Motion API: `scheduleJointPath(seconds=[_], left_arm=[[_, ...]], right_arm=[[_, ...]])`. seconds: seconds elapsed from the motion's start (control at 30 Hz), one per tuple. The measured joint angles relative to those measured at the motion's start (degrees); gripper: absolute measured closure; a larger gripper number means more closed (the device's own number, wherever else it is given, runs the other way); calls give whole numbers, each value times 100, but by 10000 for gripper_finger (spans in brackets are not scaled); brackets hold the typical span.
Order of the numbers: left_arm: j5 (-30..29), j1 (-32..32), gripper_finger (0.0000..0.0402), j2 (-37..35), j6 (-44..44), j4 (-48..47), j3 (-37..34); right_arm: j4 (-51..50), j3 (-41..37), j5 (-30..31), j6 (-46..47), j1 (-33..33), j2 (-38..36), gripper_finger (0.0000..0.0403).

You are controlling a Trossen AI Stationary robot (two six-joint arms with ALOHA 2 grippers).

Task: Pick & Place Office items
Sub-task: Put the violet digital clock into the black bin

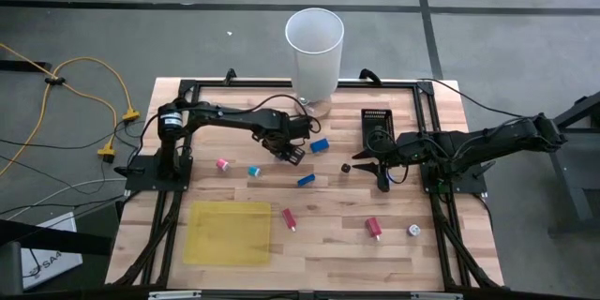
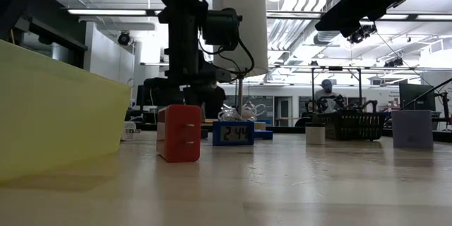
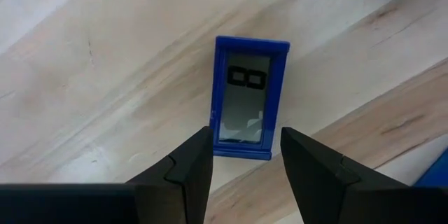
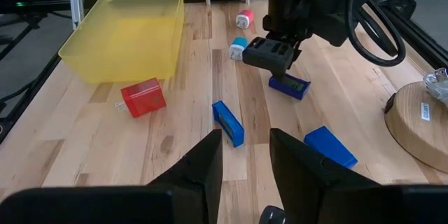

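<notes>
A small blue clock (image 3: pixel 245 91) lies flat on the wooden table, display up. My left gripper (image 3: pixel 246 136) hangs over it pointing down, open, one finger on either side of the clock's near end; in the right wrist view it (image 4: pixel 274 56) stands just above the clock (image 4: pixel 290 85). Other office items lie loose: a pink piece (image 1: pixel 222 163), a teal piece (image 1: pixel 253 171), two blue pieces (image 1: pixel 320 145) (image 1: pixel 306 180), two red pieces (image 1: pixel 289 217) (image 1: pixel 373 228), a dark one (image 1: pixel 345 167) and a whitish round one (image 1: pixel 412 231). My right gripper (image 1: pixel 371 167) waits open at the right, above the table.
A yellow tray (image 1: pixel 228 232) sits at the near left. A tall white cylinder (image 1: pixel 314 47) stands at the far edge, with a black tray (image 1: pixel 377 124) to its right. A second blue clock (image 2: pixel 233 133) stands on edge beside a red block (image 2: pixel 179 133).
</notes>
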Motion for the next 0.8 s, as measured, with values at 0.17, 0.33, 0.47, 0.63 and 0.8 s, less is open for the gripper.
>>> scheduleJointPath(seconds=[0.17, 0.33, 0.47, 0.63, 0.8], left_arm=[[-1, -1, 240, -2, 27, -1, 0], [-3, 2, 240, -2, 60, -1, 0], [-2, 1, 240, -2, 62, 2, 0], [-3, 2, 240, -2, 62, 21, 0], [-3, 1, 240, -4, 113, 46, 0]], right_arm=[[0, 0, 0, 0, 1, 0, 296], [0, 0, 0, 0, 1, 0, 296], [0, 0, 0, -1, 1, 0, 296], [0, 0, 0, 0, 0, 0, 296], [0, 0, 0, 0, 0, 0, 296]])
